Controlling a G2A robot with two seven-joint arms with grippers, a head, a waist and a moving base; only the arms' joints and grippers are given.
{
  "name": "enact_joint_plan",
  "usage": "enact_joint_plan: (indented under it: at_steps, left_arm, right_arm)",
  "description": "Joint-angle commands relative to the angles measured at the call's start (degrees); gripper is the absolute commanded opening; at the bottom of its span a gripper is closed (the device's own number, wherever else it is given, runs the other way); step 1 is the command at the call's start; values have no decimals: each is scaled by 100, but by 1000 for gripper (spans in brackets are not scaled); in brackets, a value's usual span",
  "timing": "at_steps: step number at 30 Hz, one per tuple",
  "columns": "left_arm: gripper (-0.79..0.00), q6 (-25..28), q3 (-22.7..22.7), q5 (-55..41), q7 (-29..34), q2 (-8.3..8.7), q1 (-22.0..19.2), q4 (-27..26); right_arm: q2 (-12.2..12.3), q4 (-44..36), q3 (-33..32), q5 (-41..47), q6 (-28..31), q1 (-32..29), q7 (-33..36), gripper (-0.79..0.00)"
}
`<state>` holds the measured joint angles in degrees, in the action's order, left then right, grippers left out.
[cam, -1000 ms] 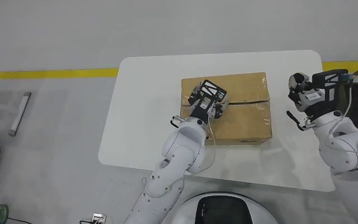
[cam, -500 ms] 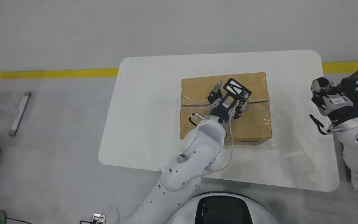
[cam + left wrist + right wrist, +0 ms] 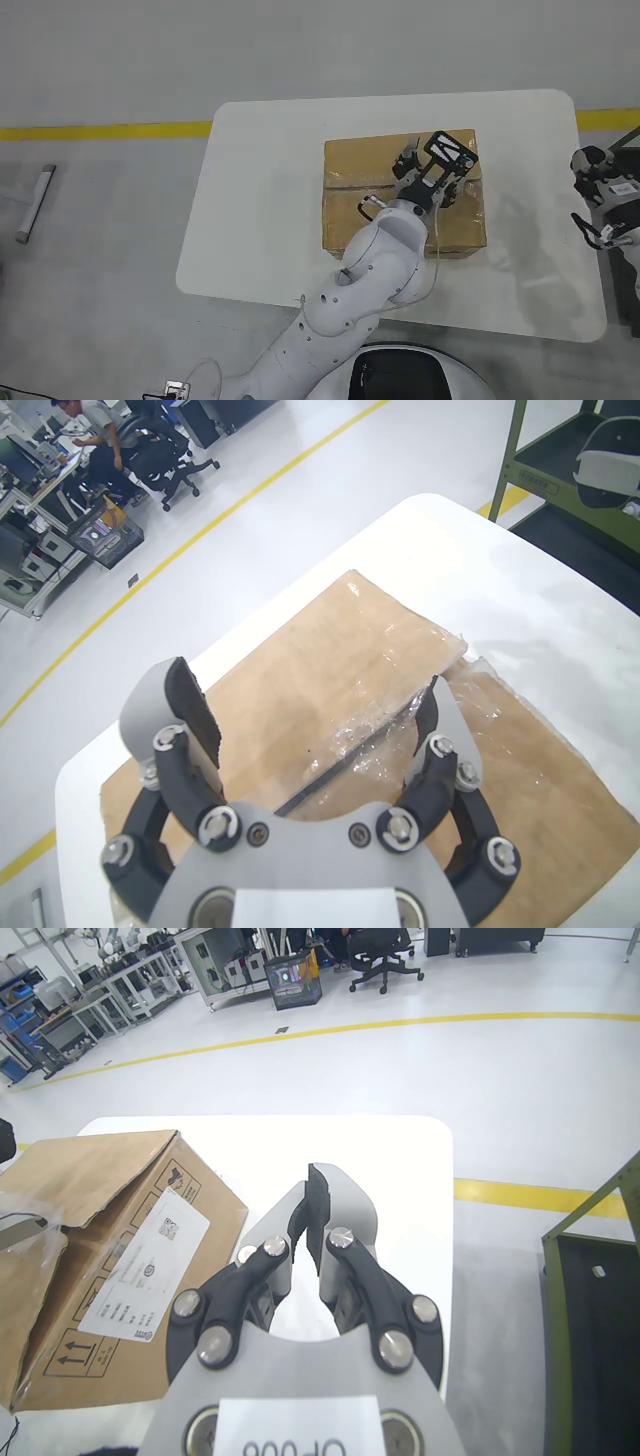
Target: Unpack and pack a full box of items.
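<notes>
Left gripper (image 3: 305, 685) spread wide over top seam of box (image 3: 365, 215), one fingertip seemingly at the taped flap edge. Unpack stage, opening step, flaps barely parted.
Next, by the look of it: hook under a flap and lift without dragging the box across table (image 3: 260, 200). Clear tape (image 3: 370, 730) bridging the seam, probably the main resistance. Box mid-table. Right gripper (image 3: 310, 1208) pressed together on nothing, out past right table edge. Green rack (image 3: 590, 1303) beside it, not in the way.
</notes>
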<state>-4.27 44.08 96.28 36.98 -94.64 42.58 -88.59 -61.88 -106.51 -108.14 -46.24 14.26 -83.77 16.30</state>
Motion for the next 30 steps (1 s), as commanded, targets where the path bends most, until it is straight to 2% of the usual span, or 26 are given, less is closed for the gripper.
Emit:
enact_joint_plan:
  at_steps: [1, 6, 12, 17, 22, 27, 30]
  left_arm:
    - [0, -64, 185, 117, 164, 31, 128, -247]
    - [0, -274, 843, 577, 605, 157, 668, -1198]
    - [0, -328, 1770, 1301, 1051, 327, 1572, -2322]
    - [0, -359, 2519, 1695, 1154, 436, 2424, -3145]
    - [0, -469, 3096, 1820, 1105, 491, 3090, -3736]
    - [0, -429, 3476, 1722, 957, 519, 3426, -4017]
    - [0, -419, 3522, 1704, 935, 522, 3446, -4042]
  right_arm:
    - [-1, -83, 22, 60, 100, -30, -19, -785]
    - [-3, -351, 190, 146, 335, -61, 15, -785]
    - [-16, -915, 765, 215, 398, 107, 317, -785]
    - [-59, -1362, 1837, -291, 253, 441, 578, -785]
    - [-172, -1390, 3166, -902, -124, 1113, 701, -785]
    - [-388, -959, 4431, -1363, -827, 2078, 701, -785]
    - [-552, -576, 5033, -1354, -1238, 2658, 715, -785]
